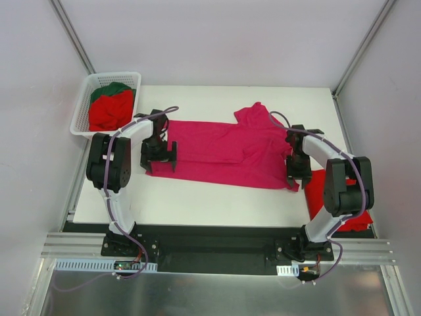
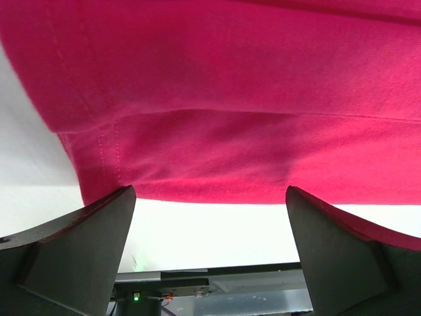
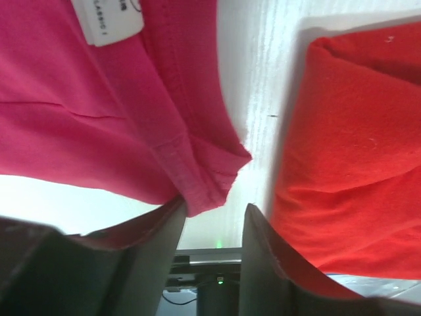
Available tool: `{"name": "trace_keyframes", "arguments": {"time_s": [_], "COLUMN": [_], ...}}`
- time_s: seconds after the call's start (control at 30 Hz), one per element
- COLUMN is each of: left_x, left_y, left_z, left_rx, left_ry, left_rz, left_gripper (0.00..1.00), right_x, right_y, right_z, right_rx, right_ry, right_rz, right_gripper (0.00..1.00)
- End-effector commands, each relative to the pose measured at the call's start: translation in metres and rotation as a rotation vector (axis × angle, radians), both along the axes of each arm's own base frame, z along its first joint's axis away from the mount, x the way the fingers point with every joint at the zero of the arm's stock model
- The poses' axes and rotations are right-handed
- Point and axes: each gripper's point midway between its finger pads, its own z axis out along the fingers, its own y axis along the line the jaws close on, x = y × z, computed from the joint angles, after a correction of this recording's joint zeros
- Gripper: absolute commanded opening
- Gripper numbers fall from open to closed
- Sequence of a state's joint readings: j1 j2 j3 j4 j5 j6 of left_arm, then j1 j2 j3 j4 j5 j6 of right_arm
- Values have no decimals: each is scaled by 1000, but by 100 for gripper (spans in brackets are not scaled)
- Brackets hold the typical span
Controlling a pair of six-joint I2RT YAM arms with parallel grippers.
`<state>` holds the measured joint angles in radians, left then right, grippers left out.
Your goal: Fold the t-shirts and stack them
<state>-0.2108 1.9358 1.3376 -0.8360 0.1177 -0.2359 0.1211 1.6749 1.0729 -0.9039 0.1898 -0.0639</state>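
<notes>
Folding is sitting somewhere in the middle, judging by how the cloth is lying. One folded red shirt (image 1: 320, 187) is resting flat at the right edge of the table (image 1: 197, 204), partly under the right arm, and it looks like the start of the stack. The pink shirt (image 1: 230, 155) is stretching across the middle of the table as a long band, seemingly doubled over along its length, with one sleeve (image 1: 253, 113) poking out toward the far side. It is needing more folds before it can go on the stack. In the white basket (image 1: 80, 108) at the far left corner, a crumpled red shirt (image 1: 110, 112) and a green shirt (image 1: 113, 88) are waiting, so most of the job is remaining.

The left pincer (image 2: 210, 194) is hovering at the left end of the pink shirt with its fingers spread wide, gripping nothing; the hem is lying just beyond them. The right pincer (image 3: 216, 207) is sitting at the right end, fingers only a little apart. A stitched corner of the pink shirt is lying against the tip of one finger, but bare table is showing through the gap, so nothing appears clamped.

A white tag (image 3: 108, 20) is showing in the right wrist view, sewn near the pink shirt's edge. Dark print is running across it, cut off by the frame; one line may be spelling "CLASSIC", though I cannot be sure. No other writing is showing.
</notes>
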Motion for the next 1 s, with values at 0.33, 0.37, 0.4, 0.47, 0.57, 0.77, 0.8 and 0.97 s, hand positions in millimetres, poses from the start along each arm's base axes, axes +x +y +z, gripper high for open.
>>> {"name": "trace_keyframes", "arguments": {"time_s": [0.33, 0.37, 0.4, 0.47, 0.57, 0.77, 0.8, 0.97], "left_x": [-1, -1, 0, 1, 2, 1, 1, 1], "left_y": [8, 7, 7, 7, 6, 7, 6, 6], "left_z": [10, 10, 11, 11, 11, 10, 10, 9], "left_rx": [17, 12, 13, 13, 8, 12, 11, 10], "left_ry": [-7, -6, -9, -11, -11, -6, -5, -2], "left_rz": [-2, -2, -2, -2, -2, -1, -1, -1], "left_gripper": [99, 99, 99, 99, 99, 99, 99, 99], "right_x": [-23, -25, -27, -29, -30, -28, -28, -22], "right_y": [2, 2, 3, 5, 6, 21, 22, 20], "right_z": [-4, -4, -5, -6, -4, 8, 10, 28], "right_rx": [4, 4, 11, 13, 11, 79, 89, 78], "right_ry": [46, 47, 53, 60, 63, 37, 33, -6], "right_rz": [-15, -17, -17, -14, -2, 34, 34, 37], "right_gripper": [45, 45, 45, 45, 45, 47, 47, 49]}}
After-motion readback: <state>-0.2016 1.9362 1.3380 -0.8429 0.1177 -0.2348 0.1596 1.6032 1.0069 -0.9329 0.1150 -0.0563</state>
